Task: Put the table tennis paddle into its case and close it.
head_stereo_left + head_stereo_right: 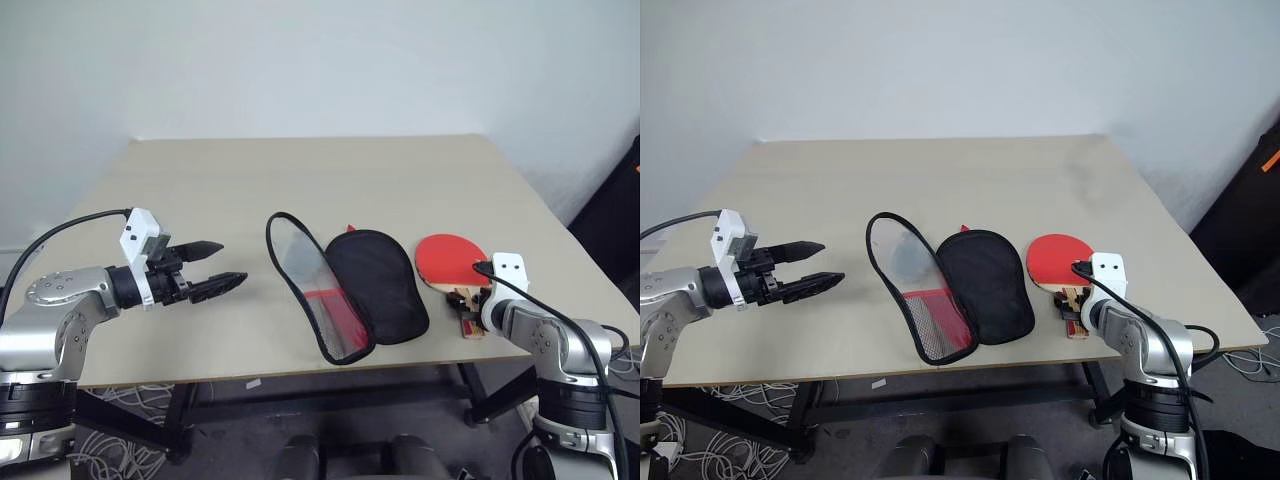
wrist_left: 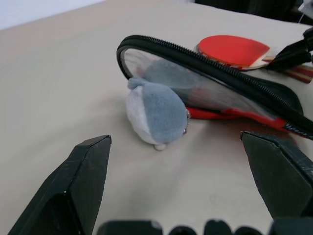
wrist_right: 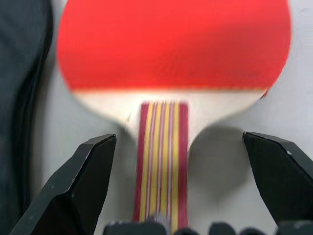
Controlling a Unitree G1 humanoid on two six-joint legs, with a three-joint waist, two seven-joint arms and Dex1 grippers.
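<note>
The table tennis paddle point(image 1: 451, 259) is lying flat near the table's point(image 1: 300, 180) right front edge, handle toward me, just beside the case point(image 1: 345, 285), which is lying unzipped with its clear flap propped up. I'm lining the right gripper point(image 3: 171, 196) up over the handle, jaws wide and holding nothing, the handle sitting between the fingers. I should be centering, dropping lower and closing on the wood, not the rubber. The left gripper point(image 1: 205, 270) is hovering open left of the case, well apart.
</note>
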